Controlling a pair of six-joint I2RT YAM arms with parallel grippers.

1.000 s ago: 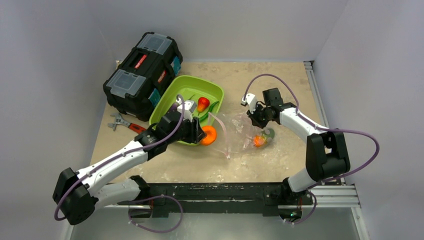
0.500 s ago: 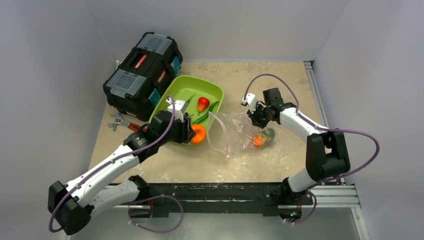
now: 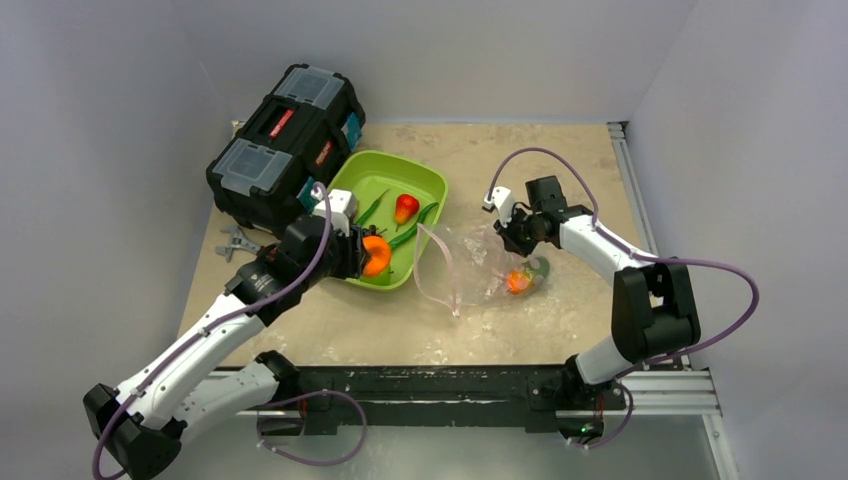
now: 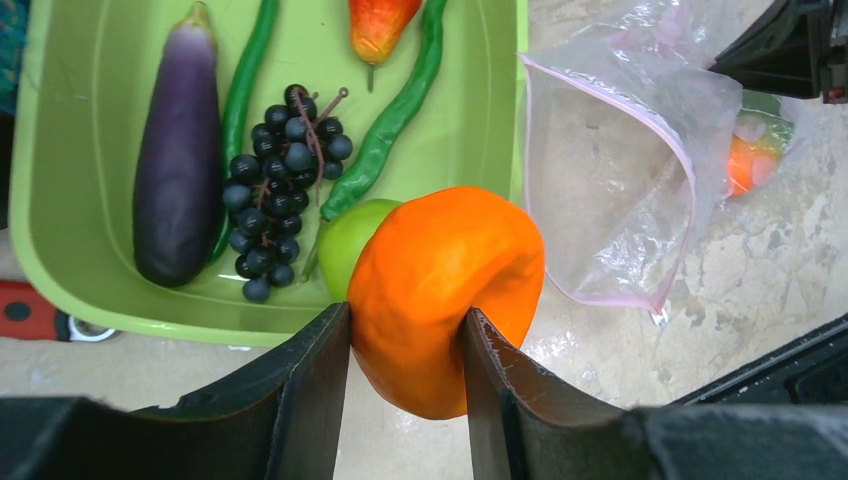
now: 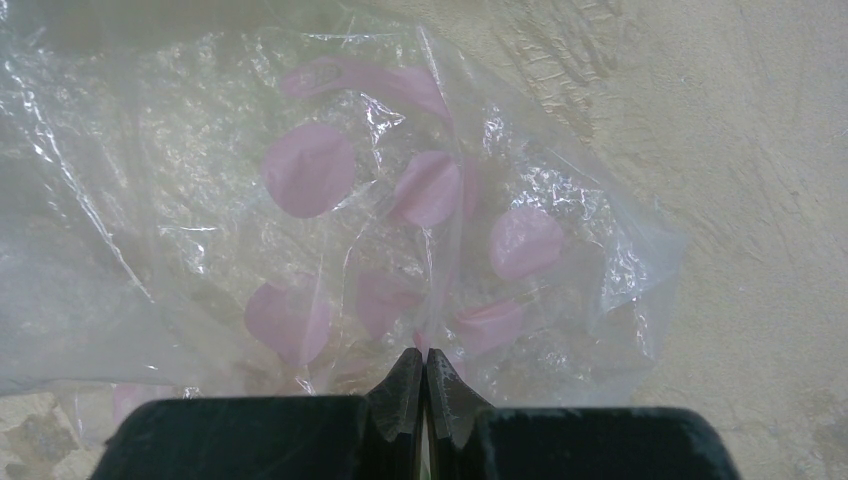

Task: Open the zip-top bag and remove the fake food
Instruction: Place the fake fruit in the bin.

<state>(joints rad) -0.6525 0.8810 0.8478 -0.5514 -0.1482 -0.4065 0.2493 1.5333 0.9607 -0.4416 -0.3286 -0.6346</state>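
Firmly, the left gripper point(image 4: 407, 318) clamps the orange fruit point(image 4: 450, 270) above the near rim of the green tray point(image 4: 90, 290). The zip-top bag point(image 4: 620, 180) lies open-mouthed just to its right. The right gripper point(image 5: 421, 362), fingers together, pinches the bag's far side.

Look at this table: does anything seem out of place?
Only the red-handled metal wrench stands out. It lies loose beside the black plastic toolbox rather than stowed inside it.
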